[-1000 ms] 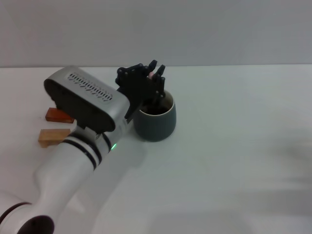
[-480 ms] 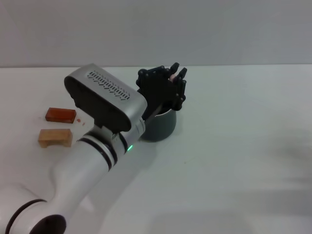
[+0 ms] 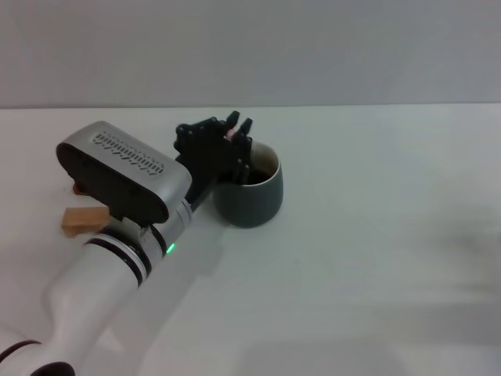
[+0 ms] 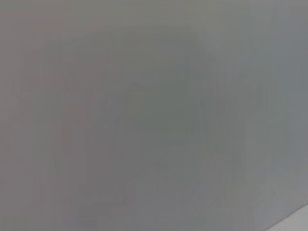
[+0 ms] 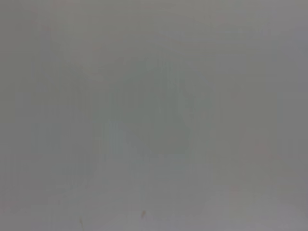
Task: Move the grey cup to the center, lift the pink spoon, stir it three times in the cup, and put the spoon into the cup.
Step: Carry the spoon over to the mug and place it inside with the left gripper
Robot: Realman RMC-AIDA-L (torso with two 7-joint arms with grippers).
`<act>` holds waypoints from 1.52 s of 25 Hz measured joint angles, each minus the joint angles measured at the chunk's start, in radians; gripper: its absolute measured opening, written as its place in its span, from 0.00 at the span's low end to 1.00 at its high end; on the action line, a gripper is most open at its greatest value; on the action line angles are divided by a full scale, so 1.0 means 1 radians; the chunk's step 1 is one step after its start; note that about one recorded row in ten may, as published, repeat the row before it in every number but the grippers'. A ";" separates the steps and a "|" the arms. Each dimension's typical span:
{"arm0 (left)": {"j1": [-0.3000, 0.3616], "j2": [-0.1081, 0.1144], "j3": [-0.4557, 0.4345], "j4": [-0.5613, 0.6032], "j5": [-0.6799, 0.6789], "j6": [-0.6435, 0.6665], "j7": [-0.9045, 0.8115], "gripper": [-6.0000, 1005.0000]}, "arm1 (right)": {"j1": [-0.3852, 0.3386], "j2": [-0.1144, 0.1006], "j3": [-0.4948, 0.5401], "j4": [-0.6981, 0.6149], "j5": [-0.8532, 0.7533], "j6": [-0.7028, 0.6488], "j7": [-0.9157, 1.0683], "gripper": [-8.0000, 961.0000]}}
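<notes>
- Currently, left gripper (image 3: 239, 135): black, hanging over the near-left rim of the grey cup (image 3: 249, 192), fingers drawn close on a sliver of pink that I take to be the handle of the pink spoon (image 3: 232, 135).
- Change noted: half a second ago the gripper sat farther right, over the cup's right rim; a second ago it was roughly where it is now. The wrist has swung out and back across the mouth of the cup.
- Meaning for the task: this sweep reads as one stirring pass; the cup is already placed and the spoon lifted, so the stirring step appears under way. Which of the three stirs this is cannot be told.
- Grey cup: upright on the white table (image 3: 376, 235), mouth facing up, pale inside and dark liquid showing at the right half; the left half is hidden by the gripper. Handle not in view.
- Pink spoon: only the top end of the handle shows between the fingers. Long axis judged steep, near upright, handle end up and leaning slightly away from the robot, bowl end down in the cup and hidden.
- Tan block (image 3: 81, 219): on the table left of the cup, well apart, partly behind the left arm; a reddish block behind it is nearly covered.
- Right gripper: not seen in any view; both wrist views show only blank grey.
- Remaining: finish the stirs, then release the spoon into the cup.
</notes>
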 joint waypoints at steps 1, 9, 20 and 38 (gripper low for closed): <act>0.000 -0.001 -0.007 0.000 0.007 -0.001 0.000 0.14 | 0.000 0.000 0.000 0.000 0.000 0.000 0.000 0.01; -0.093 -0.009 -0.006 0.048 0.009 -0.005 -0.029 0.14 | -0.001 0.000 0.000 0.000 0.000 0.000 0.000 0.01; -0.067 -0.006 0.043 0.020 0.028 0.005 -0.071 0.14 | -0.005 0.000 0.000 0.000 -0.001 0.002 0.000 0.01; -0.077 -0.008 -0.033 0.064 0.065 0.019 -0.093 0.14 | 0.000 0.001 -0.003 0.005 -0.002 0.002 0.000 0.01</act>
